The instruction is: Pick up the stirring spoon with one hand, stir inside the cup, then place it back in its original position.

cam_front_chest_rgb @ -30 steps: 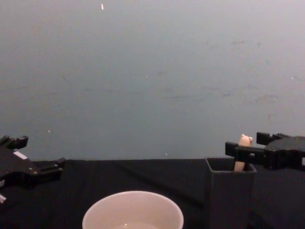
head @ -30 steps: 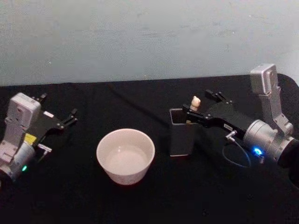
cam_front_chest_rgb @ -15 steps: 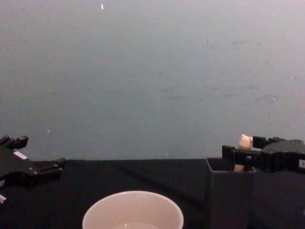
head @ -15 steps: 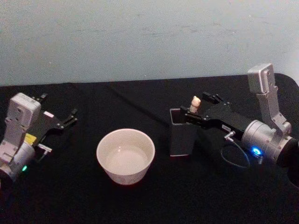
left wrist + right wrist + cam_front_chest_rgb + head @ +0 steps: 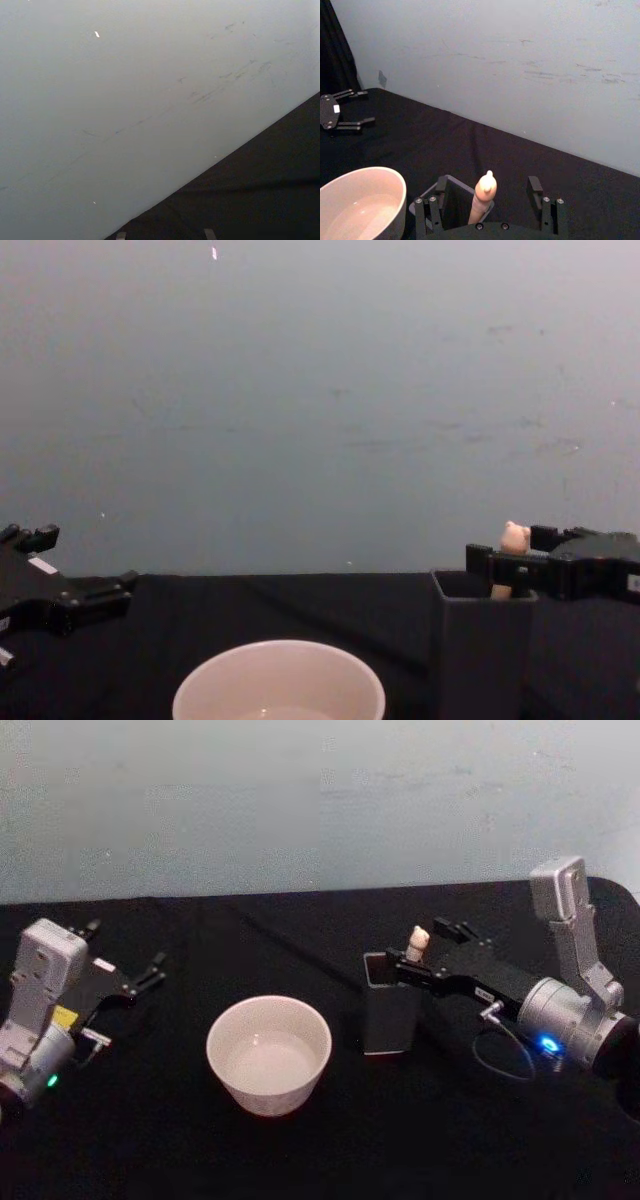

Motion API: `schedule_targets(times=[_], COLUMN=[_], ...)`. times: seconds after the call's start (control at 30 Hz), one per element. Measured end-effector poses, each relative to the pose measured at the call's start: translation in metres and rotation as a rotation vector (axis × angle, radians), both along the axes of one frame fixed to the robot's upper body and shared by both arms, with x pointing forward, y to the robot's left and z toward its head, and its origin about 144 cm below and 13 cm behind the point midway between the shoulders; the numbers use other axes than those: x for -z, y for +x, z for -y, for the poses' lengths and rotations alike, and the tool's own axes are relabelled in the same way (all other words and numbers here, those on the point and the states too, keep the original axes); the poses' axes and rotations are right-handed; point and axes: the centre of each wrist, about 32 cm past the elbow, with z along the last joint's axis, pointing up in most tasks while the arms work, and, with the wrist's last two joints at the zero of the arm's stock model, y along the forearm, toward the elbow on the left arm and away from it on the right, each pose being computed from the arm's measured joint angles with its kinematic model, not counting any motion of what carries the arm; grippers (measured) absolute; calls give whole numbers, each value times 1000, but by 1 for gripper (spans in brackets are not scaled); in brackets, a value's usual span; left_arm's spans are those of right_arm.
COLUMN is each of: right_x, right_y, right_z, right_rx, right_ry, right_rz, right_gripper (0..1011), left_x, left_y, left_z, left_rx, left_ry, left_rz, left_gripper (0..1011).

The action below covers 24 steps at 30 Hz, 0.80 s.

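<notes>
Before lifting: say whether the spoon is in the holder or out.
In: the spoon stands upright in the holder, bear head above the rim, right gripper open around it.

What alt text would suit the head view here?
Right tool, open, straddles the bear-topped stirring spoon standing in a dark grey holder. A cream-white cup sits just left of the holder; the left tool rests open at far left.

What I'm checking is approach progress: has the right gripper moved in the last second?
Yes. The right gripper has edged slightly left and down toward the dark grey holder, open on either side of the stirring spoon.
</notes>
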Motion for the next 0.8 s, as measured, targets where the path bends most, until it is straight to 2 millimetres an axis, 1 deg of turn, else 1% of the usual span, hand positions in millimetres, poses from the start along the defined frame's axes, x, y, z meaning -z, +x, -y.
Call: schedule_targets(times=[0.2,0.27,0.33,0.4,0.47,0.53,0.6,0.63,0.67,0.7,0.73,0.77,0.8], right_x=[0,0,0,0,0,0,0,0,0,0,0,0,0], right_y=[0,0,0,0,0,0,0,0,0,0,0,0,0], right_z=[0,0,0,0,0,0,0,0,0,0,0,0,0], right_rx=[0,0,0,0,0,1,1,0,1,1,1,1,1], right_ry=[0,0,0,0,0,0,0,0,0,0,0,0,0], right_rz=[0,0,0,0,0,1,1,1,1,1,1,1,1], right_gripper=[1002,941,912,866,798,761,685,666,605,605,565,503,483], left_x=[0,0,0,0,0,0,0,0,0,0,0,0,0], left_y=[0,0,0,0,0,0,0,0,0,0,0,0,0], left_z=[0,0,0,0,0,0,0,0,0,0,0,0,0], left_rx=[0,0,0,0,0,0,0,0,0,0,0,0,0], left_ry=[0,0,0,0,0,0,0,0,0,0,0,0,0], left_rz=[0,0,0,0,0,0,0,0,0,0,0,0,0], left_gripper=[1001,1001,1001,1001,1001,1001,1001,1002,1001,1001,1002,1001,1001])
